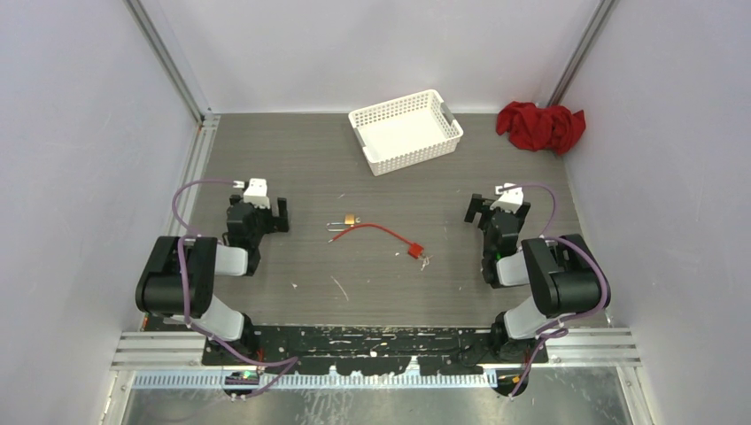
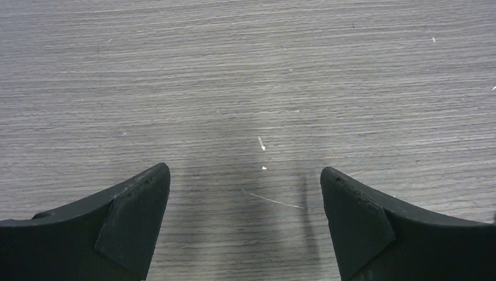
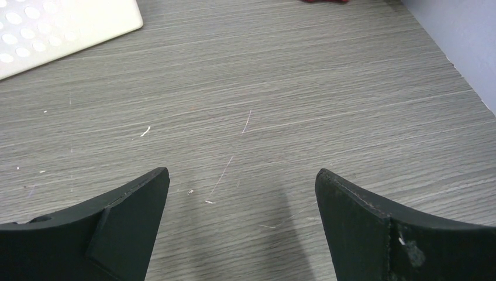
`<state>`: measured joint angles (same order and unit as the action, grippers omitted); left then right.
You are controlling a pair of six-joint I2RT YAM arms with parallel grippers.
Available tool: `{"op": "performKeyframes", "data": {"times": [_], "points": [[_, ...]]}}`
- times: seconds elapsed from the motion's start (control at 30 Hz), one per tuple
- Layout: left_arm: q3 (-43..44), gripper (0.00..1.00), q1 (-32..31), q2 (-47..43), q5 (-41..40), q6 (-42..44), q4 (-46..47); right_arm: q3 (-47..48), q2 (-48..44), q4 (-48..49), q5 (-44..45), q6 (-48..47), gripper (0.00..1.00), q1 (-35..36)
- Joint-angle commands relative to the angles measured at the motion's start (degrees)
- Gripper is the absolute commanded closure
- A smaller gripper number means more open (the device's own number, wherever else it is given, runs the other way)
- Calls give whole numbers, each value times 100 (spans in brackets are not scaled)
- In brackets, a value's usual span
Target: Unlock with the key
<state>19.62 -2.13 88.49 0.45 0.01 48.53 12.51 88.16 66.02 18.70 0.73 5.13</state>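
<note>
A small brass padlock [image 1: 352, 219] lies in the middle of the table, its silver shackle pointing left. From beside it a red cord [image 1: 376, 229] curves right to a red tag [image 1: 414, 251] with a small metal key [image 1: 426, 262] next to it. My left gripper [image 1: 259, 212] hovers left of the padlock, open and empty. My right gripper [image 1: 499, 212] hovers right of the key, also open and empty. In the left wrist view the gripper [image 2: 244, 175] frames only bare tabletop. The same goes for the gripper [image 3: 241, 175] in the right wrist view; lock and key are outside both wrist views.
A white perforated basket [image 1: 447, 115] stands at the back centre, and its corner [image 3: 58, 29] shows in the right wrist view. A crumpled red cloth [image 1: 540, 126] lies at the back right corner. Grey walls close in the table on three sides.
</note>
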Motion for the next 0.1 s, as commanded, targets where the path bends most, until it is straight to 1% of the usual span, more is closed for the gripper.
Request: {"op": "performKeyframes", "data": {"times": [0.0,0.07], "points": [[183,1,20,5,-106,-36,293,-19,26,414,-51,-56,0,-12],[174,1,22,1,-103,-36,294,-19,26,412,-51,-57,0,-12]]}}
